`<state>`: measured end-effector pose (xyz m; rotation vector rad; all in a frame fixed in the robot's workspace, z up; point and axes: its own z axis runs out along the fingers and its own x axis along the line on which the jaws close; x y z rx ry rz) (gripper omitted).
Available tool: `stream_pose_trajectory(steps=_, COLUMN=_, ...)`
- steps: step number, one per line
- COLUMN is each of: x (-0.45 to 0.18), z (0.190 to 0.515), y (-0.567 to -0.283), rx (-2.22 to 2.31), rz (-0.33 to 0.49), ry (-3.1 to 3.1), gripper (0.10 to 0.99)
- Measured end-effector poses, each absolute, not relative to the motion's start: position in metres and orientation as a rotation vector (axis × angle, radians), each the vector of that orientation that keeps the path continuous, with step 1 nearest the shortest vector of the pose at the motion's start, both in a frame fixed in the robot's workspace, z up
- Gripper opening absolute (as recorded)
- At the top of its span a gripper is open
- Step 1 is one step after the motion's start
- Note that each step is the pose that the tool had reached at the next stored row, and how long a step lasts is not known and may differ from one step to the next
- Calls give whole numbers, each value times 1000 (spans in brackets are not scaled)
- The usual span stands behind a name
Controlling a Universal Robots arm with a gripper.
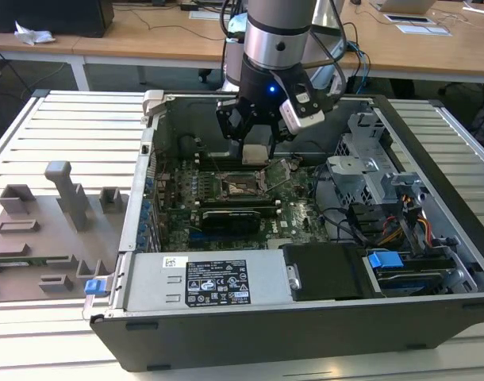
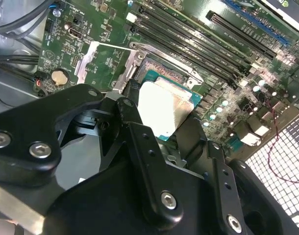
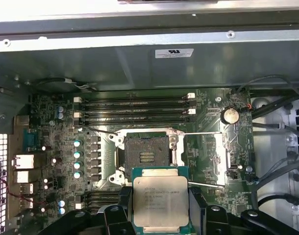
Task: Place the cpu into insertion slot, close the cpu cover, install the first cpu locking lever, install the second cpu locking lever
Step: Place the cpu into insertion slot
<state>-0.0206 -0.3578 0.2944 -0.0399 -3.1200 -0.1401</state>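
On the exterior view's left, a pale grey slatted metal worktop [image 1: 67,135] carries a flat grey fixture [image 1: 51,230] with upright blocks of several shapes. Just beside it, toward the exterior view's right, a large dark open computer case [image 1: 432,317] is laid on its side. Along the case's near wall a long silvery power supply [image 1: 202,282] with a black-and-white label is seen. Beyond it a green motherboard [image 1: 186,206] lies flat on the case floor.

Near the middle of the board the square insertion slot [image 1: 243,187] is uncovered, and its dark contact field [image 3: 147,155] is exposed in the first wrist view. Rows of long black memory slots [image 3: 135,110] run beside it.

The black two-fingered tool [image 1: 256,140] is held above the slot and is clamped on the small flat square cpu [image 1: 256,154] with a pale silvery metal top. In the first wrist view the cpu [image 3: 161,200] is gripped by two opposite edges between the black fingers [image 3: 197,203]. It is held level, clear of the slot and not seated in it. In the second wrist view the same chip [image 2: 164,110] is seen over the slot's frame.

At the exterior view's right of the slot, the thin silvery square cpu cover [image 1: 285,169] is swung open. Bare green board shows through its open centre [image 3: 203,156]. A thin wire locking lever [image 3: 207,184] is seen along one edge of the cover, unlatched. A round silvery coin cell [image 3: 230,115] sits near it.

Farther to the exterior view's right, a grey metal drive cage [image 1: 361,171] and a bundle of coloured cables [image 1: 409,226] are found inside the case.
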Motion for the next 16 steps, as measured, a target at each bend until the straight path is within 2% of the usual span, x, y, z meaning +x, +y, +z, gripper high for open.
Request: stream_pose_trajectory(steps=16, x=-21, z=274, y=-358, rx=-40, rz=-140, ry=-3120, gripper=545)
